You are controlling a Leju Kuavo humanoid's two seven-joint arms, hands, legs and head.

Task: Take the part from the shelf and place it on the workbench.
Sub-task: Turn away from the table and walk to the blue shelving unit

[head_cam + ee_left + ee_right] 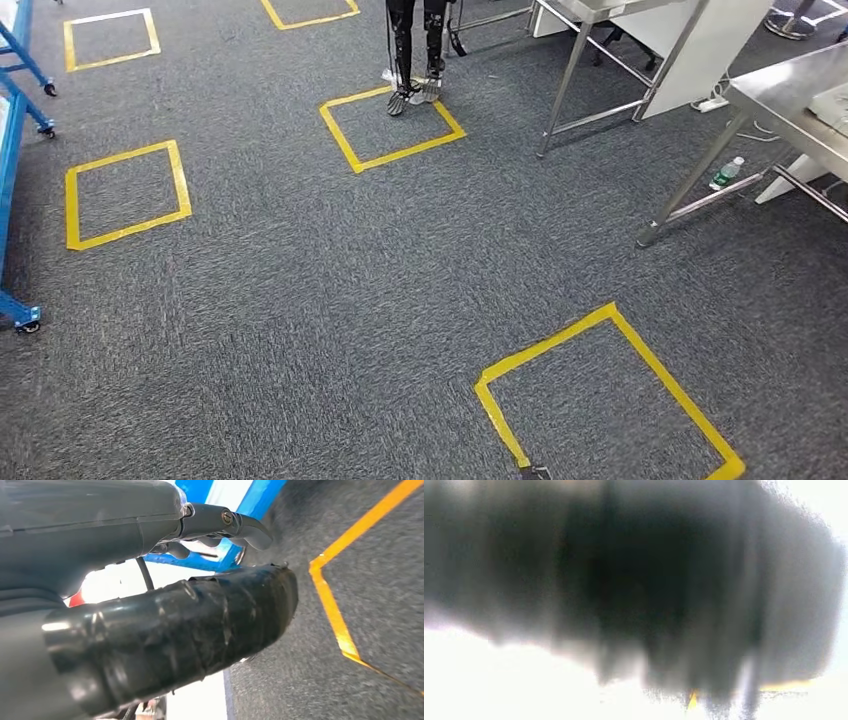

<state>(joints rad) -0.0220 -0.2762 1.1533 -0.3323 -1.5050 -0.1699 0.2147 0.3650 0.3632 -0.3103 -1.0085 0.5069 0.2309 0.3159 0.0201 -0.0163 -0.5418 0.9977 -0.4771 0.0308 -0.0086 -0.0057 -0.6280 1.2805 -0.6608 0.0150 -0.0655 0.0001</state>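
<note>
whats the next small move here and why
Probably turn left toward the blue metal shelf frame at the head view's left edge. The head view faces grey carpet with yellow tape squares, and the left hand shows no part in its grasp.

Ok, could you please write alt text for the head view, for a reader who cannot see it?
Grey carpet floor marked with yellow tape squares, seen from above. A robot's legs stand at the far square, steel workbenches stand to the right with a bottle beneath, and a blue shelf frame lines the left edge.
</note>
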